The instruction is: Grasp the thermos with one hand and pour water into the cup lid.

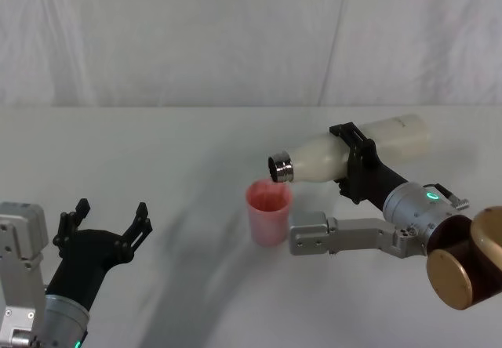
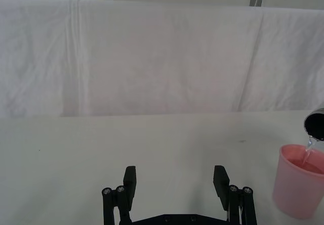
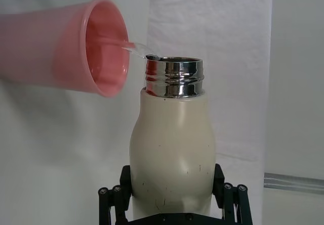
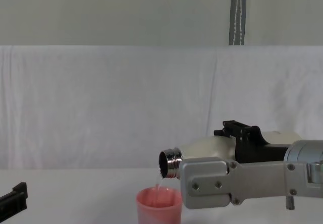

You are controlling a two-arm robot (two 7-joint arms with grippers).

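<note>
Right hand [image 1: 354, 162] is clamped around the mid-body of the thermos [image 1: 345, 154], fingers on either side, holding it tipped nearly horizontal above the desk [image 1: 157, 152], right of centre. The steel neck [image 1: 280, 168] points toward the robot's left and sits just above the rim of the cup lid [image 1: 268, 211], so the mouth overhangs the cup opening. A thin stream of water [image 2: 309, 149] runs from the neck lip into the cup, visible in the left wrist, right wrist and chest views; the pour looks to be underway. Gripping the body rather than the neck keeps the mouth free and lets the wrist roll set the tilt.

Cup lid stands upright on the desk near the middle, toward the front edge, not held by anything. How full it is cannot be judged.

Left hand [image 1: 103, 229] is parked near the front left corner of the desk, fingers spread wide, holding nothing, well apart from the cup.

Risk, as a judgement: more tilt could thicken the stream and overshoot the small cup.
</note>
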